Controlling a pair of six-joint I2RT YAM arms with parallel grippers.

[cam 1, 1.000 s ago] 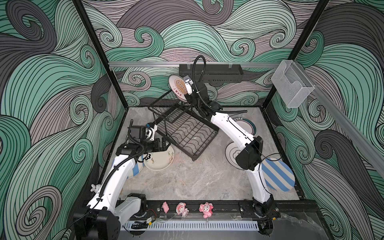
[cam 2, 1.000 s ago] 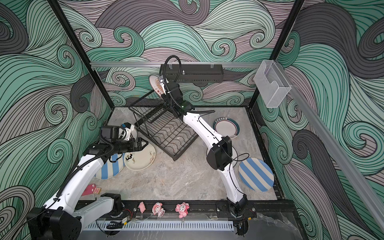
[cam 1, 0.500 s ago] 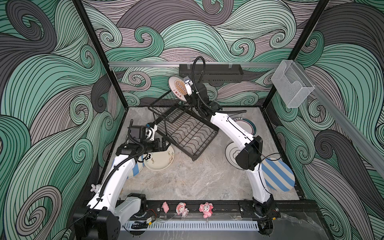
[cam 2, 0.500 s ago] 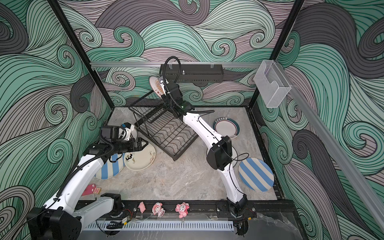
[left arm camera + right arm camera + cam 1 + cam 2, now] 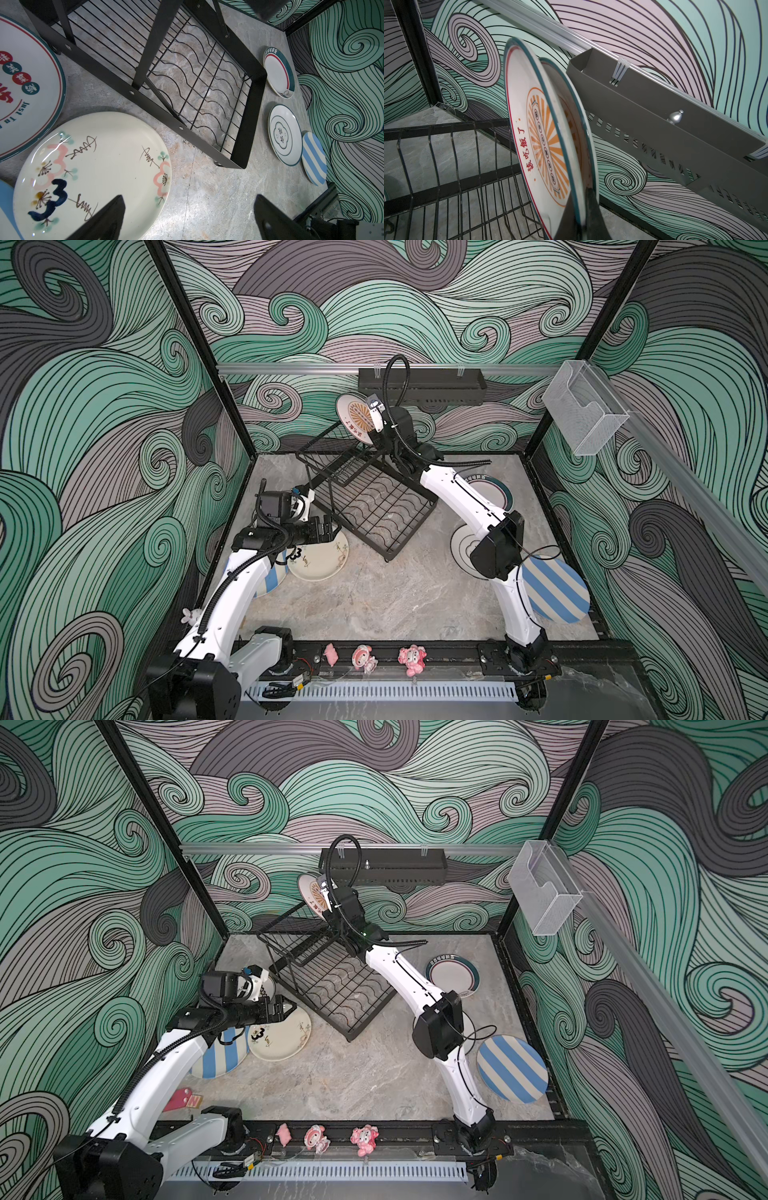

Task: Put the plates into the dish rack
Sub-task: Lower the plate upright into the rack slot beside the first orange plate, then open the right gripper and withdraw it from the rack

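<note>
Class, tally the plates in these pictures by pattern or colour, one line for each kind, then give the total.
Sunburst plates: 2
Striped plates: 2
Cream plate: 1
Teal-band plate: 1
Black-character plate: 1
Red-character plate: 1
Total: 8

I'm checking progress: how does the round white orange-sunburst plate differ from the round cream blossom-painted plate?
The white orange-sunburst plate is gripped on edge by the right gripper; the cream blossom plate lies flat on the marble table. The sunburst plate has a teal rim; the cream plate's rim is plain. Both are round.
</note>
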